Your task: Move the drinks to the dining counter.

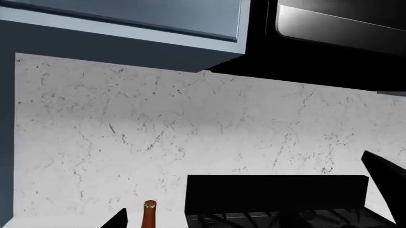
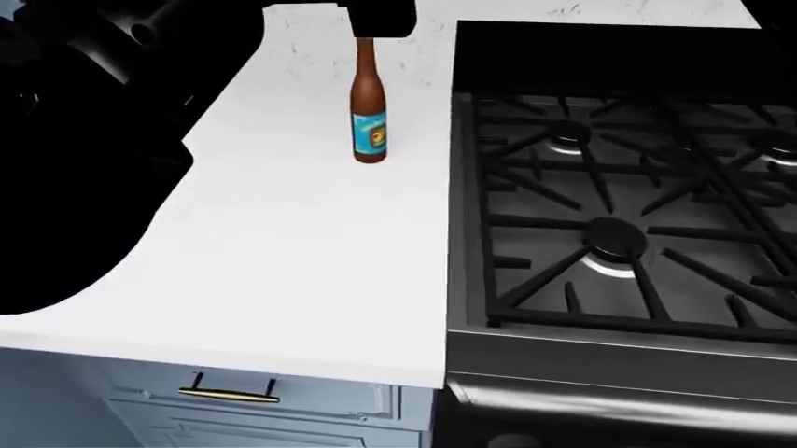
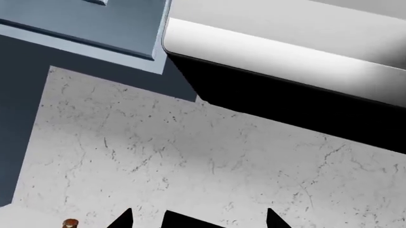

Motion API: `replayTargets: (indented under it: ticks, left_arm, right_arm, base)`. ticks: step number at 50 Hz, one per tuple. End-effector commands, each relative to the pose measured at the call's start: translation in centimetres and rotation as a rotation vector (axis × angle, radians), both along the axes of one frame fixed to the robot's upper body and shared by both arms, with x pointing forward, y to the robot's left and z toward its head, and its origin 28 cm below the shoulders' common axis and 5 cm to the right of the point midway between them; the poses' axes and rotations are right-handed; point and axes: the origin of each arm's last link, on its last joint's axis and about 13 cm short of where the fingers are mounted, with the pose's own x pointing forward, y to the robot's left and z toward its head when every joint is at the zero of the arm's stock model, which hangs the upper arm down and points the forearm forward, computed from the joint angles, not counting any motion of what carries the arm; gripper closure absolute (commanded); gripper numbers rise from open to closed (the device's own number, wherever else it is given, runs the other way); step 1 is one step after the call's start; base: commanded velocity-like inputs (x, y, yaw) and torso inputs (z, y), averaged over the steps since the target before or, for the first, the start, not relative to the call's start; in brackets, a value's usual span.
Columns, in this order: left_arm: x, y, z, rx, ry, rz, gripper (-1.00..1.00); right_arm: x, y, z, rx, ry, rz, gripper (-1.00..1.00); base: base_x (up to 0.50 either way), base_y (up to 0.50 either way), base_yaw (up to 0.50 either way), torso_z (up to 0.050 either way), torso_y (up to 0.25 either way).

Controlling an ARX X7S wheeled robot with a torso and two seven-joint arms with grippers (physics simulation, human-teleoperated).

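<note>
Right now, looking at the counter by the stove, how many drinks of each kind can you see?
Brown glass bottle with a blue label: 1, upright on the white countertop beside the black gas stove
Purple cans: 0
Juice cartons: 0
Total: 1 drink in view

Ahead of my pincer, the brown bottle (image 2: 369,98) looks like glossy glass with a paper label; the table (image 2: 286,252) is smooth matt white.

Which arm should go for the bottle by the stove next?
Probably the left. In the head view the bottle stands upright on the white countertop left of the stove, on the robot's left. The left wrist view shows its neck between the left gripper's fingertips; the right wrist view barely catches its cap.
</note>
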Motion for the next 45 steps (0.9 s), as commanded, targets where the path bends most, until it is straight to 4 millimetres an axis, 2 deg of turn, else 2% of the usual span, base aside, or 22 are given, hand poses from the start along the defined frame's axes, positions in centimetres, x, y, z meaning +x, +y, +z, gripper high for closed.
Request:
replayTargets:
  ticks: [1,13,29,45]
  left_arm:
    - [-0.03,-0.01,-0.05,0.000,0.000,0.000,-1.00]
    - [-0.02,0.00,-0.06,0.001,0.001,0.001,-1.00]
    - [0.34,0.06,-0.35,0.010,0.017,0.015,-1.00]
    - [0.25,-0.03,-0.37,0.011,0.016,0.011,-1.00]
  right_arm:
    - [-0.03,0.08,-0.05,-0.021,0.002,-0.005,-1.00]
    - [0.05,0.11,-0.21,-0.031,0.019,-0.001,-1.00]
    - [0.04,0.32,-0.02,-0.048,-0.009,0.013,-1.00]
    - [0.08,0.27,-0.11,-0.033,0.002,0.006,-1.00]
  base:
    - [-0.04,0.50,0.00,0.000,0.000]
    - [-0.04,0.50,0.00,0.000,0.000]
    - [0.00,0.00,0.00,0.000,0.000]
    - [0.42,0.04,0.00,0.000,0.001]
